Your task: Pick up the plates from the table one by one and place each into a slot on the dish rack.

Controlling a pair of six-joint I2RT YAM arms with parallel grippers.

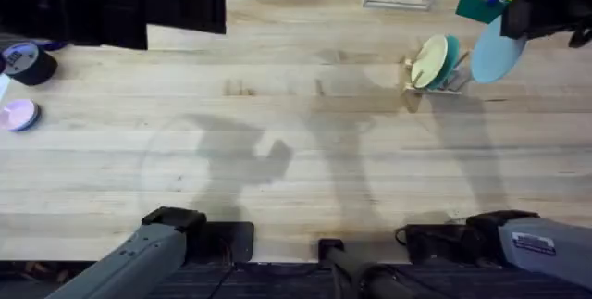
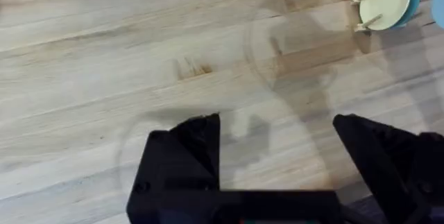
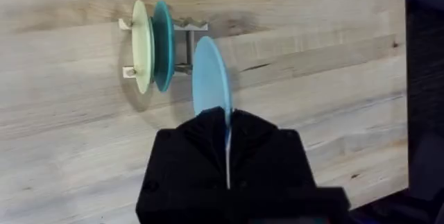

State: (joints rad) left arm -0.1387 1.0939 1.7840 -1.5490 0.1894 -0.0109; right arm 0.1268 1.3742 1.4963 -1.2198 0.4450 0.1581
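Left gripper [image 2: 277,148] sits high and far from its base over bare table [image 1: 277,151], jaws spread wide and empty; it appears parked clear of the work. The right gripper [image 3: 227,137] is clamped on the rim of the light sky-blue plate [image 3: 210,75], holding it edge-on and upright, presumably so it can slide between pegs. The plate hangs just beside the dish rack [image 3: 186,44], at its open side, not yet seated. In the rack, the teal plate [image 3: 164,44] already stands upright, with a cream-yellow plate [image 3: 141,44] in the slot next to it. Judgement: the last placement is in hand; alignment with a free slot is what remains.
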